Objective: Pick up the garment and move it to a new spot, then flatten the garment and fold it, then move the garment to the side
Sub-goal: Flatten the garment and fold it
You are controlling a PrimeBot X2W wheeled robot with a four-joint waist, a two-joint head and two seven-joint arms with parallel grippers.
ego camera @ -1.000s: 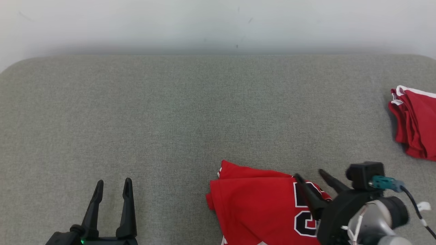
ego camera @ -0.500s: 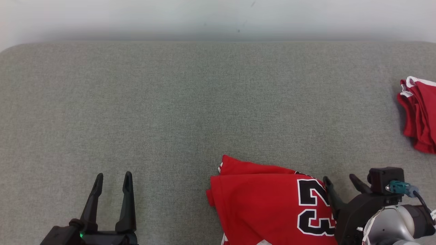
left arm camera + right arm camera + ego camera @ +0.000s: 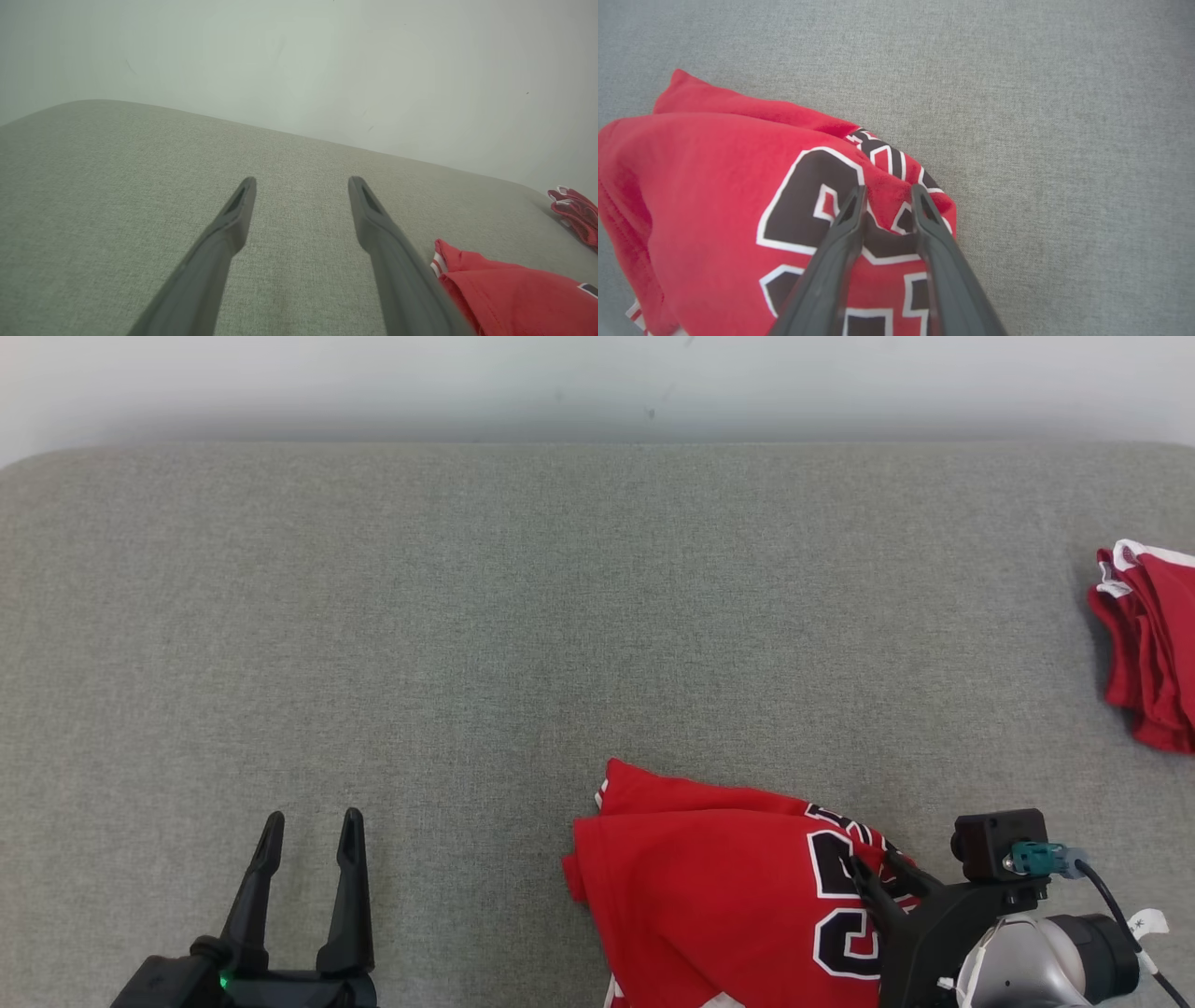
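Note:
The garment (image 3: 709, 887) is a red jersey with black, white-edged numbers, lying crumpled at the near edge of the grey table (image 3: 467, 616). My right gripper (image 3: 873, 861) is at the jersey's right end. In the right wrist view its fingers (image 3: 887, 189) are drawn in around a raised fold of the printed fabric (image 3: 714, 186), which bunches between them. My left gripper (image 3: 313, 821) hovers open and empty over bare table at the lower left, well left of the jersey. The left wrist view shows its fingers (image 3: 301, 179) spread wide, with the jersey (image 3: 514, 294) at the lower right.
A second pile of red cloth with white trim (image 3: 1148, 644) lies at the table's right edge and also appears in the left wrist view (image 3: 574, 214). A pale wall rises behind the table's far edge. Bare grey surface stretches across the middle and left.
My right gripper moved down onto the jersey's right end and narrowed from wide open onto a fold, which has bunched up. The left gripper stayed put. The head camera shifted slightly.

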